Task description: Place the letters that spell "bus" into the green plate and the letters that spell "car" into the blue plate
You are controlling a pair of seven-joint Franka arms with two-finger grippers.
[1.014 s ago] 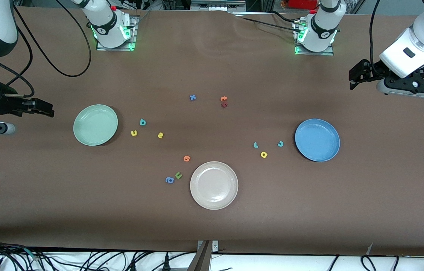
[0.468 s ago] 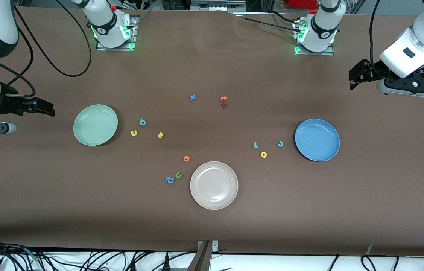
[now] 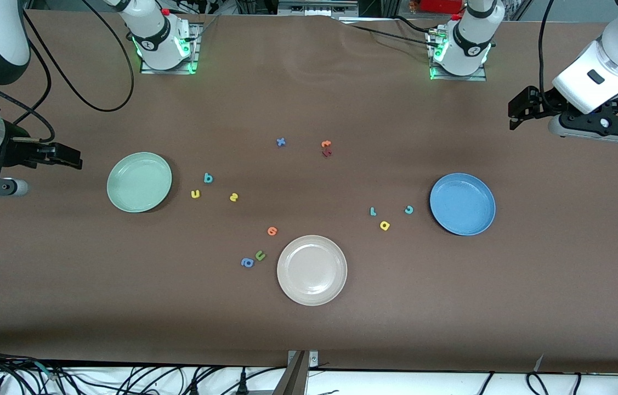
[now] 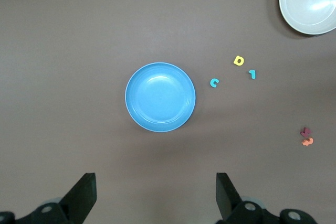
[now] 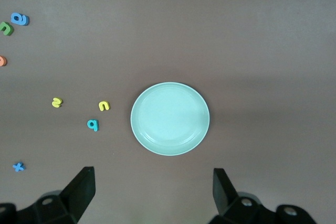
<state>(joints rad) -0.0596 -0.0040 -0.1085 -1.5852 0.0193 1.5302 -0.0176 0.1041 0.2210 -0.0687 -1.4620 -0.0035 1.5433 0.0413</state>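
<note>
We see both plates bare: b, u, s [image 3: 208, 178] lie beside the green plate [image 3: 139, 182], c, a, r [image 3: 385, 225] beside the blue plate [image 3: 463, 204]; the left end effector [image 4: 155, 198] and right end effector [image 5: 152, 195] hover spread wide, empty, ready to sort

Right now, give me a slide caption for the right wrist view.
Open right gripper above the empty green plate, with teal b, yellow u and yellow s beside it.

Even overhead light, sharp, soft shadows.
</note>
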